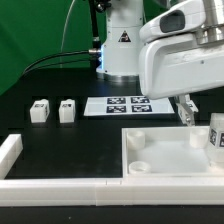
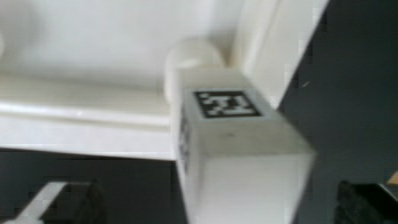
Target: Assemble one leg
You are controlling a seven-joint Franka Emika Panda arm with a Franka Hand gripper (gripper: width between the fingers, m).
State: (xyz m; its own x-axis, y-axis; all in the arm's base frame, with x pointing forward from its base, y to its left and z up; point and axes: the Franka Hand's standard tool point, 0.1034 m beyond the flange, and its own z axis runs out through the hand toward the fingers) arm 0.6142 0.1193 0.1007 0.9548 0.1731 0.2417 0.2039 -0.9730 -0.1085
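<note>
One leg (image 2: 228, 120), a white post with a black-and-white tag, stands upright at the white panel's (image 1: 165, 160) right rim (image 2: 267, 30). Its lower end sits at a round socket in the panel's corner. In the exterior view this leg (image 1: 215, 135) is at the right edge. My gripper (image 2: 222, 205) is open and straddles the leg, with a dark gap on each side between the leg and the fingers (image 2: 63, 200). One finger (image 1: 186, 108) hangs above the panel. Two more legs (image 1: 40, 110) (image 1: 67, 109) stand on the black table at the exterior view's left.
The marker board (image 1: 125, 104) lies behind the panel, in front of the robot base. A white L-shaped rail (image 1: 55, 186) runs along the table's front and left edges. A low round boss (image 1: 140, 166) rises from the panel floor.
</note>
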